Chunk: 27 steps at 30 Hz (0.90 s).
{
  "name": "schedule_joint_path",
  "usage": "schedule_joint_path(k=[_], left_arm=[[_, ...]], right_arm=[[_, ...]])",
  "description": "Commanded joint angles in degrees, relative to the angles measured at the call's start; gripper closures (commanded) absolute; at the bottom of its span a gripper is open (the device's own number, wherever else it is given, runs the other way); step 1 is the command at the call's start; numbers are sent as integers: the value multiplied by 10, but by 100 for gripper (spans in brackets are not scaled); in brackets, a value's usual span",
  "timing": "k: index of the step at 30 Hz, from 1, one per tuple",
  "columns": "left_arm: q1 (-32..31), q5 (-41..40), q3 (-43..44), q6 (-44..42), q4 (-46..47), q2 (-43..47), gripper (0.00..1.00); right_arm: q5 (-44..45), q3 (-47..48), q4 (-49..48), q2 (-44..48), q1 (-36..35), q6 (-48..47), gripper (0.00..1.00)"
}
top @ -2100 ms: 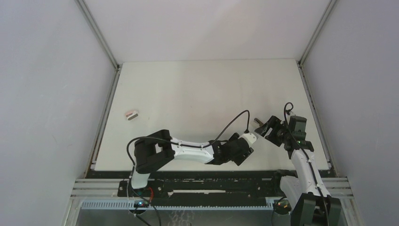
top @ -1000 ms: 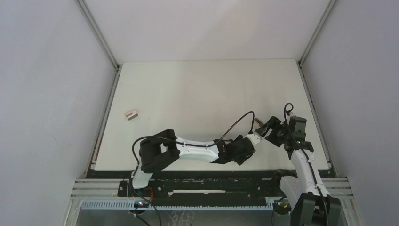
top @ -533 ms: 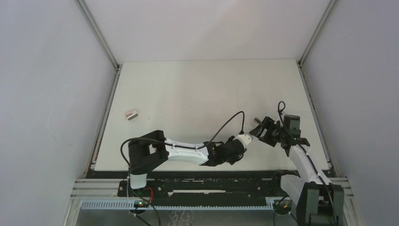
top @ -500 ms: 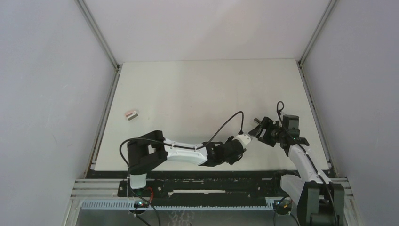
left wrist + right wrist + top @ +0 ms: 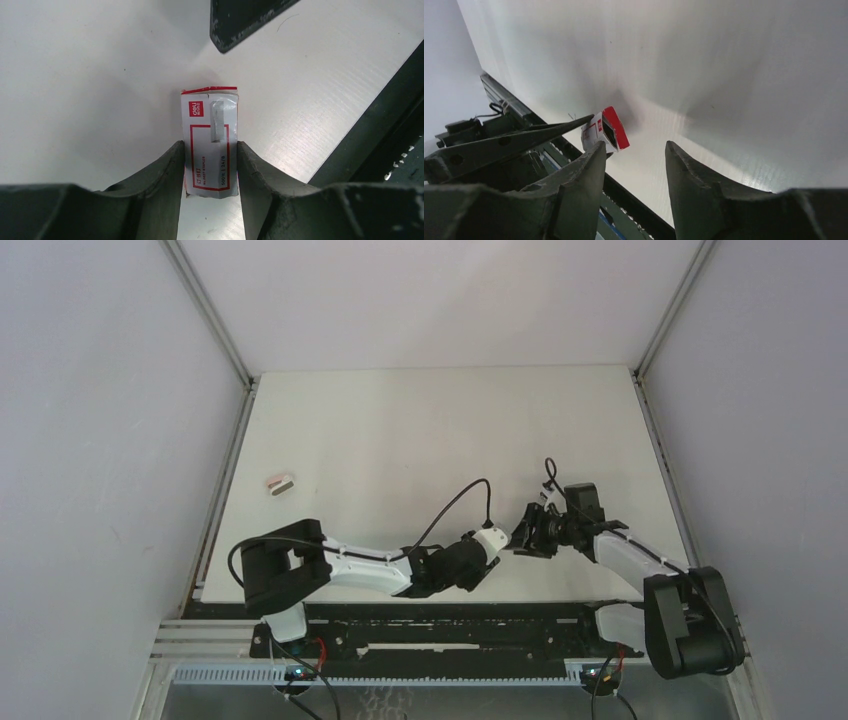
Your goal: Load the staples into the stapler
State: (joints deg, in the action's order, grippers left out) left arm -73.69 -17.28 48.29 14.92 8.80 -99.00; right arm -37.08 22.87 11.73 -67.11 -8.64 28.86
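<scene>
My left gripper [image 5: 210,146] is shut on a white cardboard box with a red label [image 5: 209,150], gripping its two long sides just above the table. A grey strip shows on the box's label face. The staples themselves do not show. In the right wrist view the same box [image 5: 605,131] presents a dark open end. My right gripper [image 5: 631,155] is open and empty, with its left finger close beside that end. From above, the two grippers meet tip to tip near the table's front, left [image 5: 497,540] and right [image 5: 530,531]. A small pale-and-grey thing [image 5: 279,482], too small to tell whether it is the stapler, lies far left.
The table's front edge and the black rail [image 5: 380,125] run just beside the held box. A right gripper finger [image 5: 245,20] hangs above the box in the left wrist view. Grey walls enclose the white table [image 5: 430,430] on three sides.
Both arms have shifted left along the front edge. The right arm has swung low towards the left gripper and its jaws have narrowed. The left gripper keeps hold of the box.
</scene>
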Motion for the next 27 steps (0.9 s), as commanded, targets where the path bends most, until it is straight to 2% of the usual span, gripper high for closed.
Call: schedule_joint_path(k=[1, 8, 27], left_arm=[[0, 10, -12, -25, 42, 13, 55], [0, 9, -19, -33, 46, 15, 55], [0, 17, -18, -29, 56, 13, 55]], right_arm=[[-41, 5, -27, -30, -15, -26, 55], [-64, 5, -58, -72, -30, -15, 61], [-62, 5, -71, -91, -35, -14, 77]])
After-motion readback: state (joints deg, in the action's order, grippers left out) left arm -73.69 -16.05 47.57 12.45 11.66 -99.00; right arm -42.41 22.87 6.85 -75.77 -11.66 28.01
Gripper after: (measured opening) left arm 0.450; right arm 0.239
